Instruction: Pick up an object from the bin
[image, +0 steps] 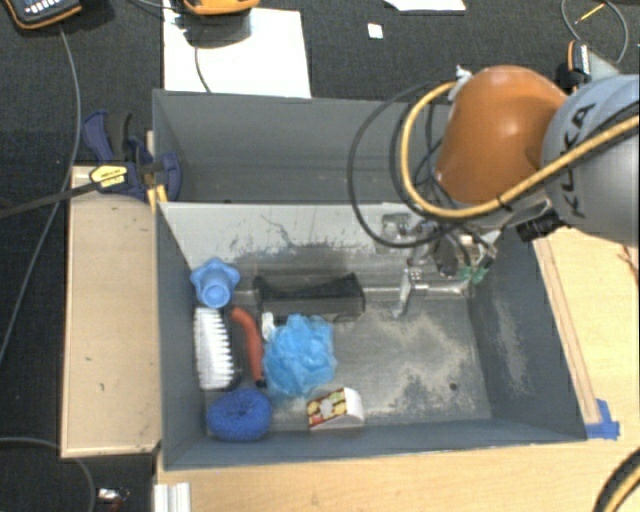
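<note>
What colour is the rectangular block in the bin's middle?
The block is black, clearest in the camera view.

Arm (590, 140) fr. right, tool (435, 290) low

The only word that can be read is the brand name KUKA. It is printed in dark capitals running slantwise along the grey casing of the arm (600, 140), above the right rear corner of the bin (300, 140), and a yellow cable crosses part of it. A small box (335, 408) near the middle of the bin's front edge has red and yellow print on white, too small to read.
</note>
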